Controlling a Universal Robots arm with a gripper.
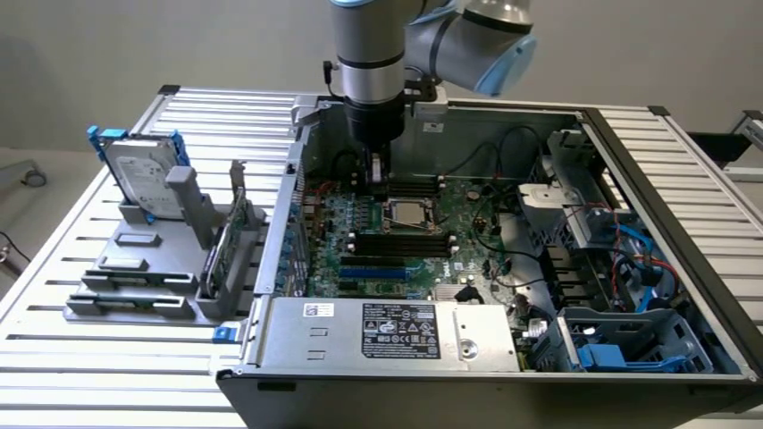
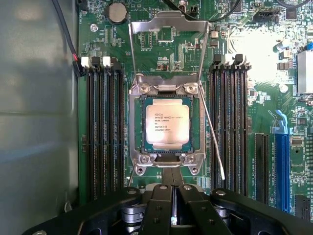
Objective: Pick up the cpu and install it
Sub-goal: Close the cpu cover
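Arm (image 1: 370,54) reaches straight down into the open computer case (image 1: 667,295), which lies on its side on the ribbed metal surface (image 1: 71,357).

Gripper (image 1: 378,174) hangs low over the motherboard (image 1: 465,201), near the case's far wall. In the wrist view the gripper (image 2: 172,190) has its black fingers (image 2: 160,210) pressed together with nothing between them. The tips are just beside one edge of the socket (image 2: 134,161); whether they touch it I cannot tell.

The cpu (image 2: 167,125) has a silver-grey top with print on it. It lies flat and square inside the socket, level with the frame. In the exterior view the cpu (image 1: 399,213) sits mid-board, just below the gripper.

Load plate (image 2: 168,29) is swung up and open, away from the cpu on the side far from the fingers. A thin wire lever (image 2: 211,134) runs slantwise along one side of the socket, not latched.

Black memory slots (image 2: 105,127) flank the socket on both sides. A blue slot (image 2: 282,161) lies further out.

Toward the surface's edge at the exterior view's left, a hard drive (image 1: 143,174) in a blue frame stands upright in a grey holder (image 1: 131,286), well apart from the case. The power supply (image 1: 399,331), with a label, sits along the case's near edge.
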